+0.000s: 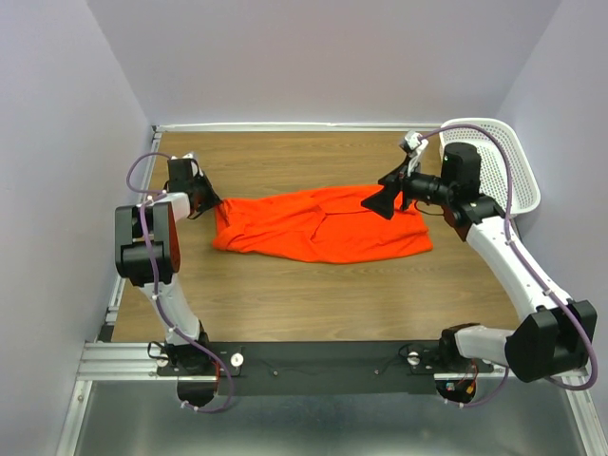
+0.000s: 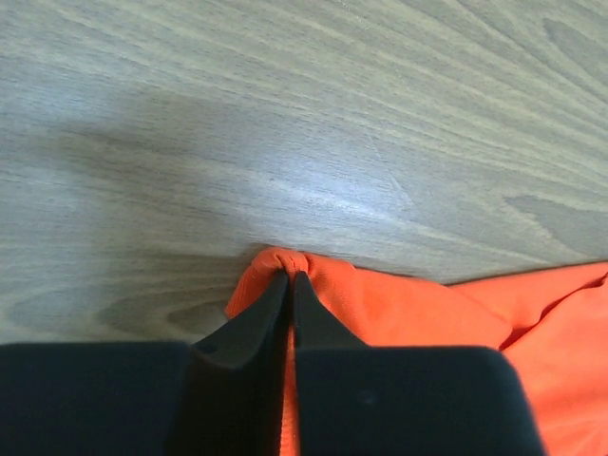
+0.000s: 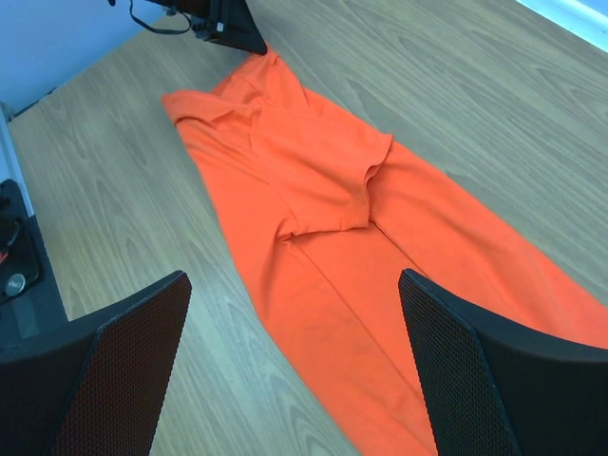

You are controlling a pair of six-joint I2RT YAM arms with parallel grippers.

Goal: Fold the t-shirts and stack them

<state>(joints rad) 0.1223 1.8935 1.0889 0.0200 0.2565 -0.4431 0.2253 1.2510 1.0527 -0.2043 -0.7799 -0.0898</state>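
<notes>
One orange-red t-shirt (image 1: 318,226) lies folded into a long band across the middle of the wooden table (image 1: 285,294). My left gripper (image 1: 217,201) is at the shirt's left end. In the left wrist view it (image 2: 290,277) is shut on a small pinch of the t-shirt (image 2: 418,304) at its edge, low against the wood. My right gripper (image 1: 385,199) hovers above the shirt's right part. In the right wrist view it (image 3: 290,285) is wide open, with the t-shirt (image 3: 323,190) below and nothing between the fingers. The left gripper (image 3: 233,28) shows at the far end.
A white lattice basket (image 1: 503,157) stands at the back right corner, behind the right arm. Walls close in the table at the left, back and right. Bare wood lies in front of and behind the shirt.
</notes>
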